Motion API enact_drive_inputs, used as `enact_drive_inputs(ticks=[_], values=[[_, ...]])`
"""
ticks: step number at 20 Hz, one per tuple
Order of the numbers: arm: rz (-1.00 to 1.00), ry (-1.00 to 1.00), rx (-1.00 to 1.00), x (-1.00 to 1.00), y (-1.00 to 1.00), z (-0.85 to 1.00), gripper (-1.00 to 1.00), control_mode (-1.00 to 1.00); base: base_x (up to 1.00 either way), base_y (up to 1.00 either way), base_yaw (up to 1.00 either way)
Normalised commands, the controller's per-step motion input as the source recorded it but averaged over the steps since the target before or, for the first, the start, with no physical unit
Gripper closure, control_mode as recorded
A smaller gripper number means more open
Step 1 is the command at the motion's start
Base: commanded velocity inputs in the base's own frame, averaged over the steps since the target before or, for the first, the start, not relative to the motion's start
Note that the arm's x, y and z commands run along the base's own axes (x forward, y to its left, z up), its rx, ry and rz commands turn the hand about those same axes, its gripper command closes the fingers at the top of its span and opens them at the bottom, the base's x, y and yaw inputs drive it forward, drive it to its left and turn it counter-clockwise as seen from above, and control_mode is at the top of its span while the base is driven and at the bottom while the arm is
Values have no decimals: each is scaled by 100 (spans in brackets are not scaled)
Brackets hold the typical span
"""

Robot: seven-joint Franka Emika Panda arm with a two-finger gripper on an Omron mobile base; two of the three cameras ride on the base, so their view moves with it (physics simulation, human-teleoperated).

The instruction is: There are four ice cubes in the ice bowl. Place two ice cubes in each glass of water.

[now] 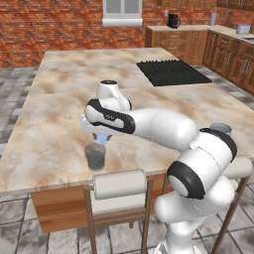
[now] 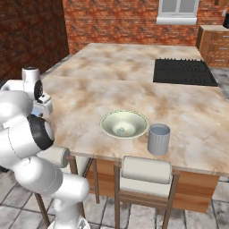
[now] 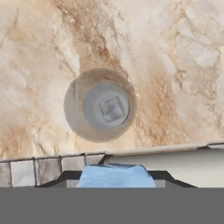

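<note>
An ice cube, pinched in the gripper at the hand view's bottom, hangs above the centre-frame glass of water, which already holds one cube. Next: centre, then release.

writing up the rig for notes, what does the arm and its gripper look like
The arm is glossy white with rounded, tube-like segments and black bands at the joints. No cables show. Of the gripper, only dark finger parts show at the bottom of the hand view.

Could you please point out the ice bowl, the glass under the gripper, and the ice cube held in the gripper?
ice bowl [image 2: 107, 125]: right base view, left rim.
glass [image 3: 74, 109]: hand view, left wall.
ice cube [image 3: 116, 176]: hand view, top face.
</note>
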Motion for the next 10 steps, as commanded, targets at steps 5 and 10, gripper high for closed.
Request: enact_drive_inputs(ticks=[5, 10], values=[[0, 0, 0, 21, 6, -20, 100, -100, 0, 0, 0], [0, 0, -1, 12, 16, -12, 100, -100, 0, 0, 0]])
